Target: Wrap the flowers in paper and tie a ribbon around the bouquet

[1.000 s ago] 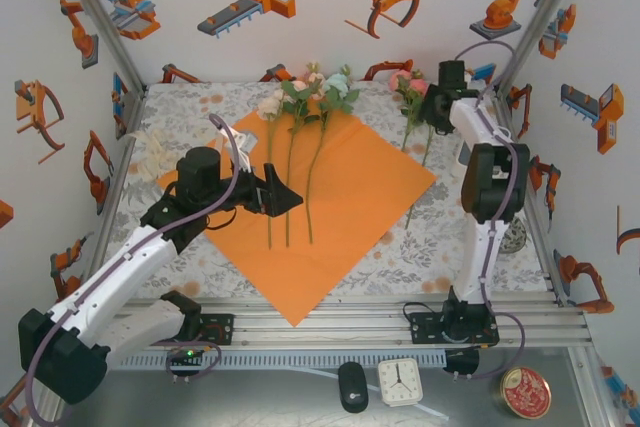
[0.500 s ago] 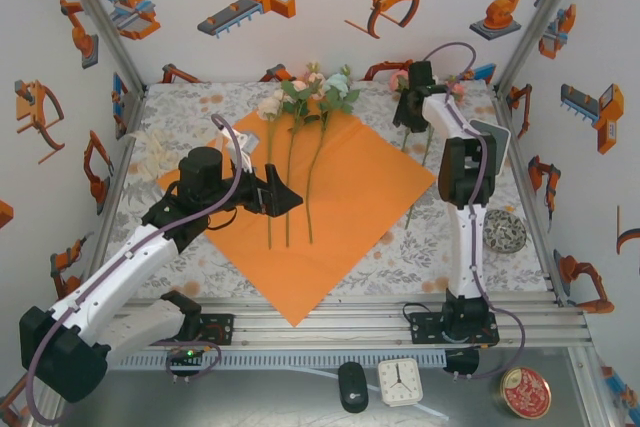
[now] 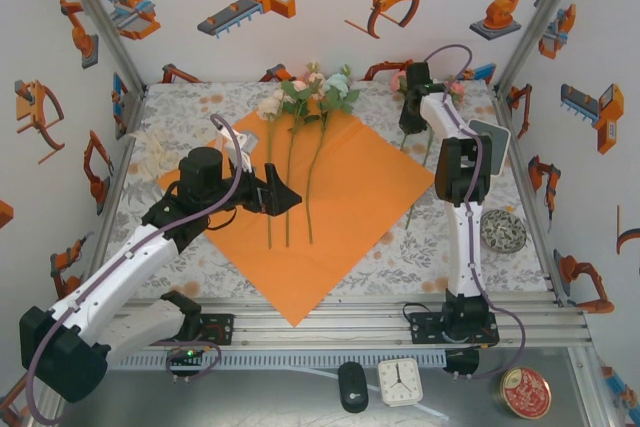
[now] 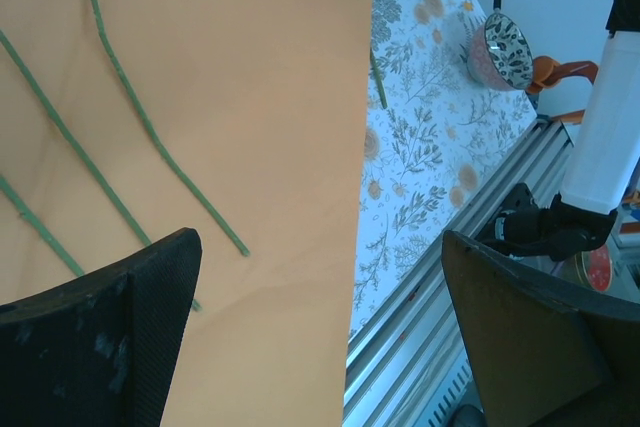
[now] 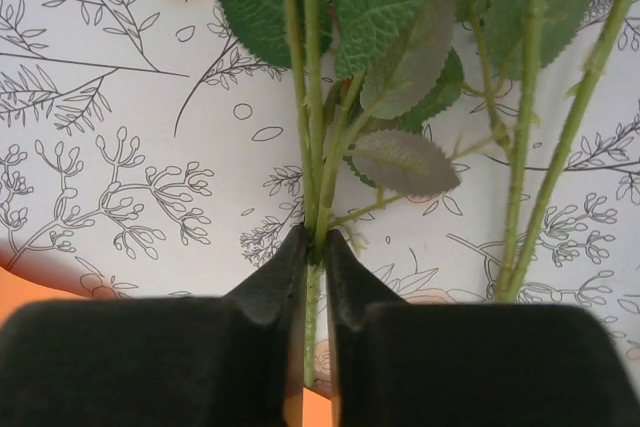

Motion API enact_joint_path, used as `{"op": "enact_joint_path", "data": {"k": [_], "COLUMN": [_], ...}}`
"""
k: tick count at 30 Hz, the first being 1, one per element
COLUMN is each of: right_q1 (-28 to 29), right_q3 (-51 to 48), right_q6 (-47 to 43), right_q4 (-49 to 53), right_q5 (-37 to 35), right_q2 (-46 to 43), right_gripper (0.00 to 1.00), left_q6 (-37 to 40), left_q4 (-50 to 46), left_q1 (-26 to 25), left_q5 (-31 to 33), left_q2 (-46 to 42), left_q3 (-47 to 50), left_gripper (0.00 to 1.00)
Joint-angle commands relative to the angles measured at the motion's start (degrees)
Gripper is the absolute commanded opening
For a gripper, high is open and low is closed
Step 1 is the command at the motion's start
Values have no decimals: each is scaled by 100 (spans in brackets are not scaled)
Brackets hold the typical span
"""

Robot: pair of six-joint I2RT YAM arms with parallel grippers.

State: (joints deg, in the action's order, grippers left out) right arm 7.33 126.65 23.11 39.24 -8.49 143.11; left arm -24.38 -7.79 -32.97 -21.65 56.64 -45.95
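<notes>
The right gripper (image 5: 313, 247) has just closed, fingers (image 5: 275, 292) pinching a stem, perhaps two, of the flowers (image 5: 312, 147) on the table (image 3: 420, 247) beside the paper (image 3: 340, 217): ready to lift. The left gripper (image 4: 320, 247) hangs spread over the paper

Floral-print table (image 3: 400, 257): orange paper (image 3: 350, 197), cream ribbon (image 3: 155, 152), loose flowers (image 5: 380, 7), patterned bowl (image 3: 503, 231)

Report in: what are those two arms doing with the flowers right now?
Right jaws shut on a thin green flower stem, just off the bright orange paper sheet. Left jaws open, above that sheet. Nothing blocking.
</notes>
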Motion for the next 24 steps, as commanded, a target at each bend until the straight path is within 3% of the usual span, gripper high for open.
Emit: {"op": "enact_joint_path", "data": {"k": [1,6,14,17,21,24], "right_q1": [51,41,90,166,190,219], "right_q3": [253,186,-1108,-1112,-678,-60], "right_q6": [-225,-694,-1395,-1819,-1698,-1031], "right_q4": [196,-100,-1959,-2223,-1696,-841], "right_q5": [-251,-455,-1053,-1291,-762,393], "right_q2": [-84,-878,-2656,-2992,-3185,-3065], "right_gripper": [3,0,0,0,0,0], "left_q6": [188,232,195,185,167,94], "left_q4": [-110,-325,-839,-1041,-1225,-1286], "left_q1": [-20,-25,26,102,261,404], "left_q5": [135,545,1682,2045,2186,2177], "left_q2": [-118,-187,-513,-672,-845,-926], "left_q3": [-94,-174,-212,-212,-223,-235], "left_gripper": [97,97,97,97,97,97]}}
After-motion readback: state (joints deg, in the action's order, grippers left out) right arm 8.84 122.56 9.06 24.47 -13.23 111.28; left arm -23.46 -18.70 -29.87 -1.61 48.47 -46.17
